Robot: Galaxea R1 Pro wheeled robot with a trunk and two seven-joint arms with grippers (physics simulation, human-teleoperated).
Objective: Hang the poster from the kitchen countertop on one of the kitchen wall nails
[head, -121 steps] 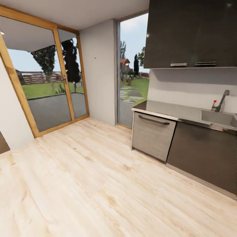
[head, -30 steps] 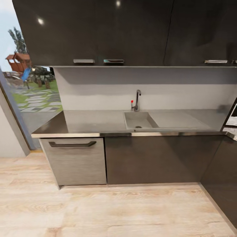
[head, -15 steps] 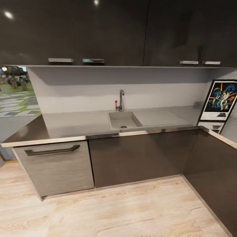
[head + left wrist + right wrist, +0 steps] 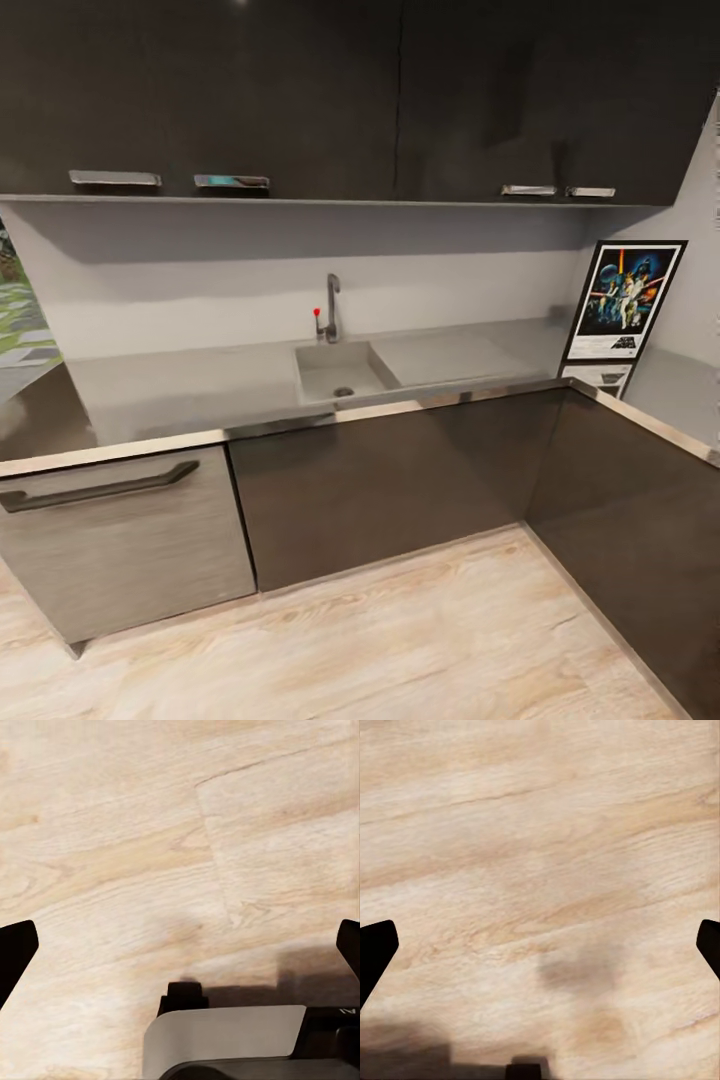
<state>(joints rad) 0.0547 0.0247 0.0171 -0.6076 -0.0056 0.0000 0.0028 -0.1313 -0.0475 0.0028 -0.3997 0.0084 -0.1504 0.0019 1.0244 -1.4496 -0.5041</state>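
The poster point(image 4: 623, 301), a Star Wars print in a thin black frame with a white border, stands upright in the far right corner of the kitchen countertop point(image 4: 190, 385), leaning on the wall. The pale grey worktop holds an inset sink point(image 4: 336, 371) and a chrome tap point(image 4: 330, 307). In the left wrist view my left gripper point(image 4: 180, 952) points down at the wooden floor, fingertips point(image 4: 15, 952) wide apart and nothing between them. In the right wrist view my right gripper point(image 4: 540, 952) hangs over the floor the same way, open and empty.
Dark upper cabinets point(image 4: 300, 90) hang over the counter and dark lower cabinets point(image 4: 400, 480) stand below it. A grey dishwasher front with a bar handle point(image 4: 95, 487) is at the left. The counter's right leg point(image 4: 650, 425) runs toward me. Light wooden floor point(image 4: 400, 640) lies in front.
The camera has swung right: the window wall has almost left the picture, the sink has slid left, and the poster has come fully into view at the right.
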